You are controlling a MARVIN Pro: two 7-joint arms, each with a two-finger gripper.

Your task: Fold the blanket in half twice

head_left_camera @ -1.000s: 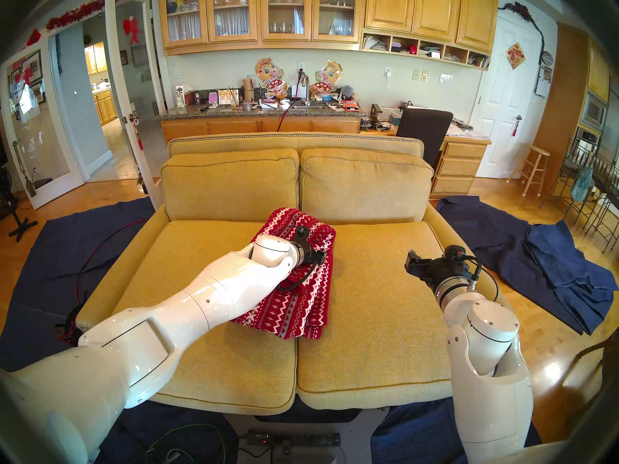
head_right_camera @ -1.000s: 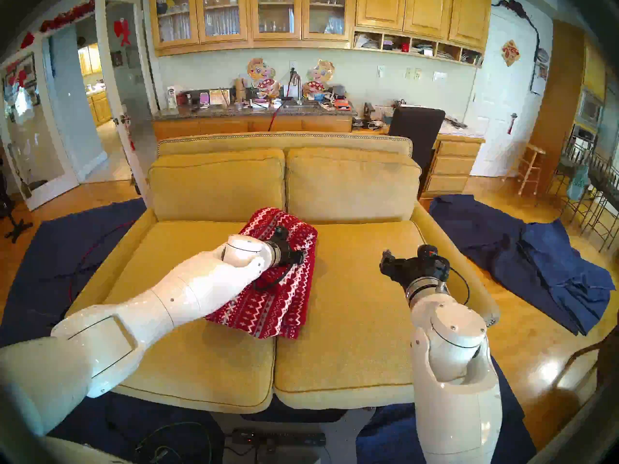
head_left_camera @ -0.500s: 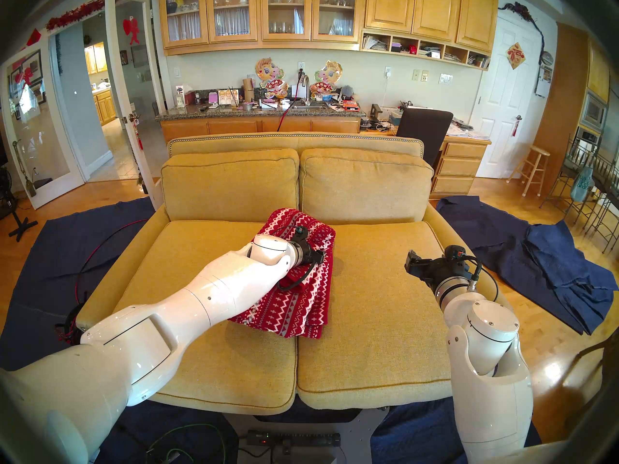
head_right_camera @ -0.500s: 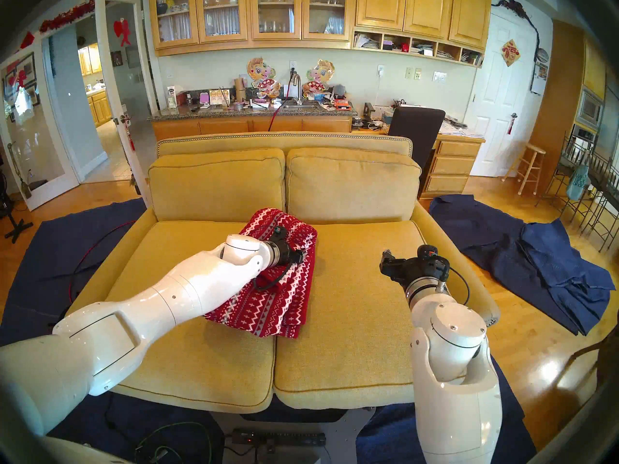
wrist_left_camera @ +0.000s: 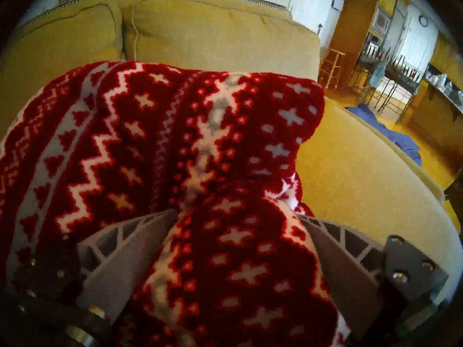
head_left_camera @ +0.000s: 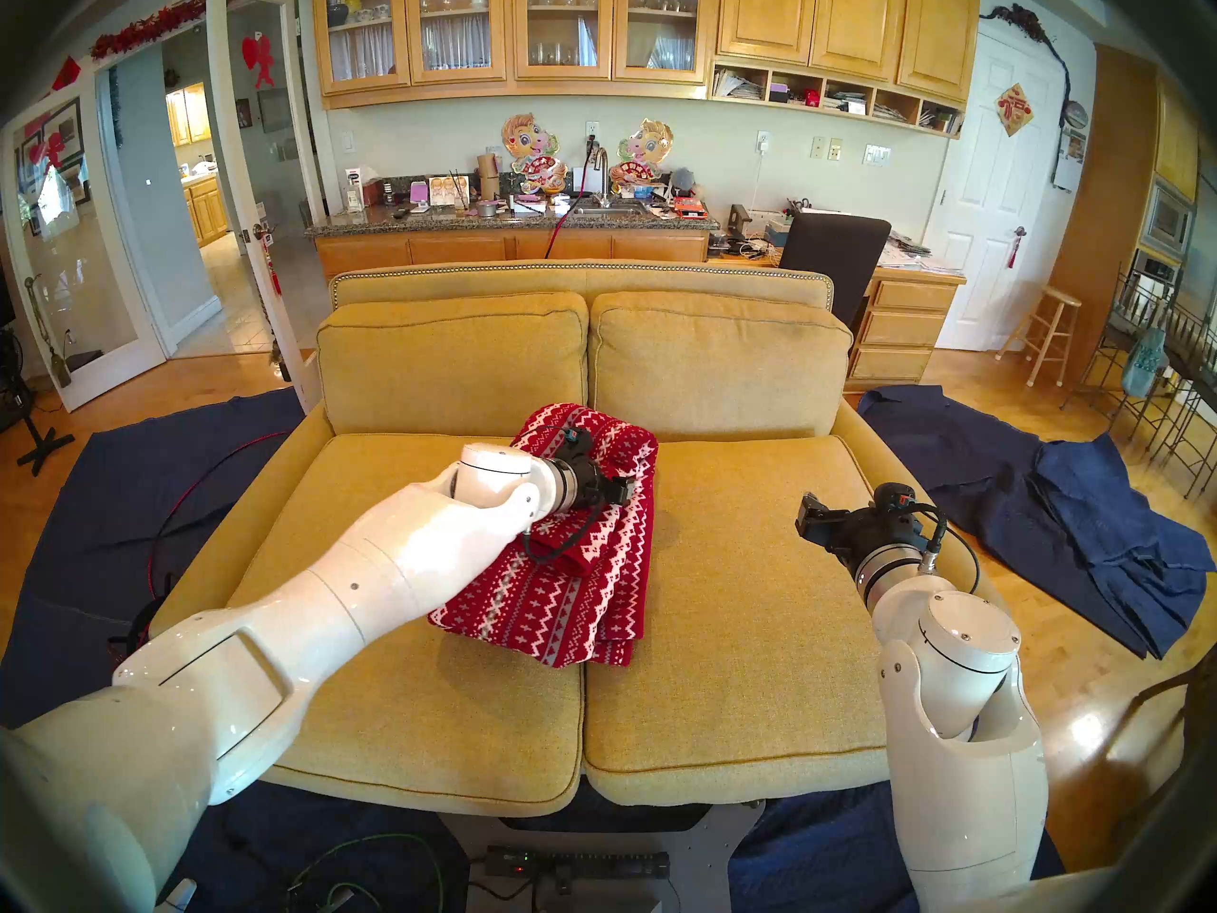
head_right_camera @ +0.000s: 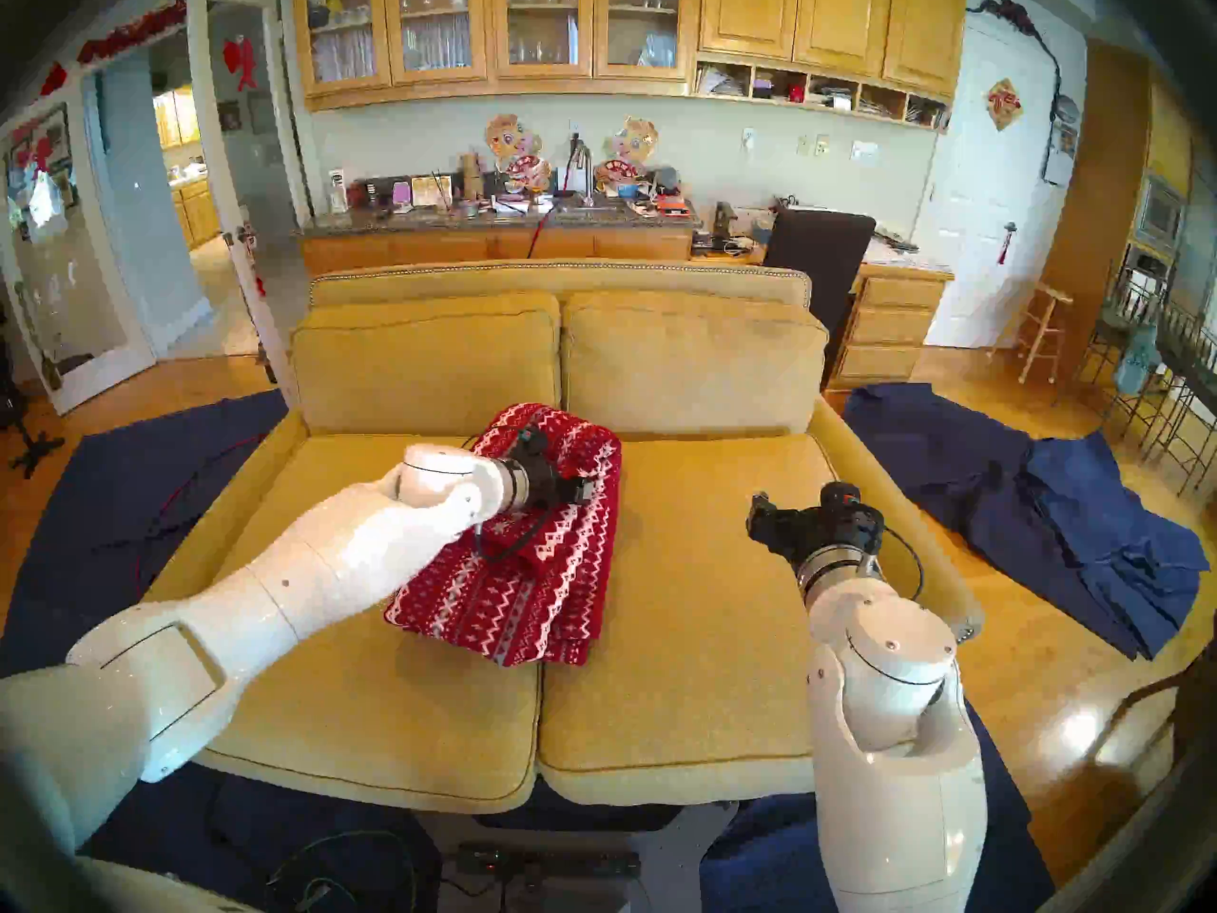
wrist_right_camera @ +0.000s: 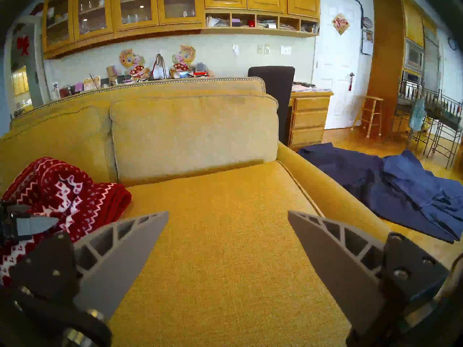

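The red blanket [head_left_camera: 566,602] with white and grey zigzag and cross stripes lies folded in several layers across the middle of the yellow sofa seat [head_left_camera: 757,595]. It also shows in the head right view [head_right_camera: 520,602] and at the left edge of the right wrist view [wrist_right_camera: 62,188]. My left gripper [head_left_camera: 629,490] [head_right_camera: 586,490] is open around a bunched fold at the blanket's upper right part. In the left wrist view the blanket [wrist_left_camera: 150,138] passes between the two fingers [wrist_left_camera: 120,251] of that gripper [wrist_left_camera: 236,215]. My right gripper [head_left_camera: 807,513] [wrist_right_camera: 228,213] is open and empty above the right seat cushion, apart from the blanket.
Plain navy cloths lie on the floor to the right [head_left_camera: 1086,529] and left [head_left_camera: 99,496] of the sofa. Red and black cables [head_left_camera: 164,549] trail by the left armrest. A power strip [head_left_camera: 579,865] sits on the floor at the sofa's front. Back cushions [head_left_camera: 718,365] stand behind the blanket.
My left arm has drawn back and to the left with the blanket fold between its open fingers, so more of the blanket's near left part shows. The right arm has not moved.
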